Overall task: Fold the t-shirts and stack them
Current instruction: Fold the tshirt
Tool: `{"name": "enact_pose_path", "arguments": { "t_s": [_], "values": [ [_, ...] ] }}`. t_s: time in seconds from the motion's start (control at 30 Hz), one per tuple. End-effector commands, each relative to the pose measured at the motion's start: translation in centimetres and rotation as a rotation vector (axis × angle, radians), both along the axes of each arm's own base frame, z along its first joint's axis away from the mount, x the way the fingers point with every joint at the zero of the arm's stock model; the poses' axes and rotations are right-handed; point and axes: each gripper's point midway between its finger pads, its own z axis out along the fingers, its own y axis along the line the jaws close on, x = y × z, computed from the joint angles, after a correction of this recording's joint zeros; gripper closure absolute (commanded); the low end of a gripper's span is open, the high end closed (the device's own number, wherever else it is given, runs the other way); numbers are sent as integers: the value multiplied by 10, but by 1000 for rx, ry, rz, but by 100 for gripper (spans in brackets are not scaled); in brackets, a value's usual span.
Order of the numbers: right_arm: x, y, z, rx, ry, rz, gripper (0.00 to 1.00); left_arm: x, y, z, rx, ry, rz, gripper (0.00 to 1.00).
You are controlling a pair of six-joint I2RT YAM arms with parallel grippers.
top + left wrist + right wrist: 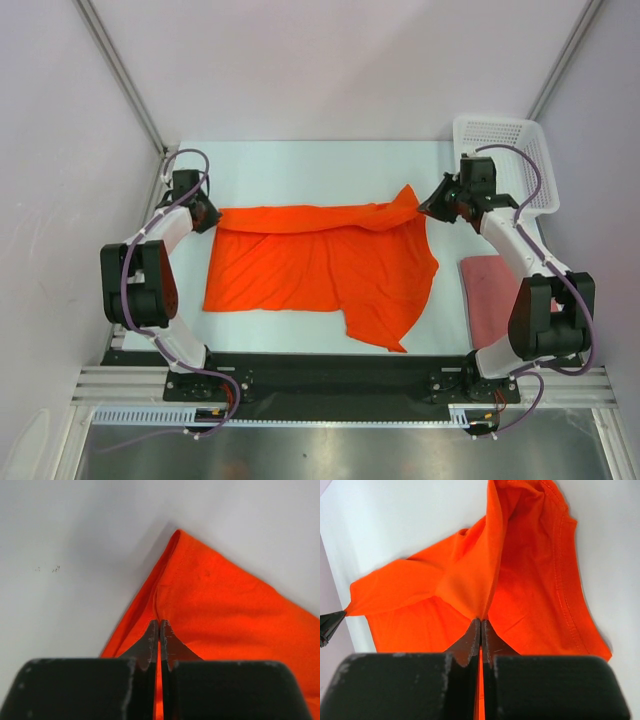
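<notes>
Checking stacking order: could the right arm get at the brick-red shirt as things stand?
Probably not yet. The right pincer is shut on the orange shirt and would have to let go first. The brick-red shirt lies flat close beside that arm, seemingly within reach.

Partly hidden cloth and basket
The right arm [525, 262] covers the right side of the brick-red shirt [483, 288] and the near left corner of the white basket [510, 135]. In the wrist views the orange shirt [225, 615] runs off frame and behind the left claw [159, 627] and right claw [481, 625].
</notes>
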Motion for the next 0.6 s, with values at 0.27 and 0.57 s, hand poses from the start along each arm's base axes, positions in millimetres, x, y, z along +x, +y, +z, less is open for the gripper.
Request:
{"name": "enact_pose_path", "arguments": {
  "t_s": [0.27,0.57],
  "values": [
    [-17,-8,-2,-15,1,3,100,-12,5,-1,29,29,-30,100],
    [-28,-10,-18,-23,40,-4,100,-21,8,-18,47,90,-33,100]
  ]
}}
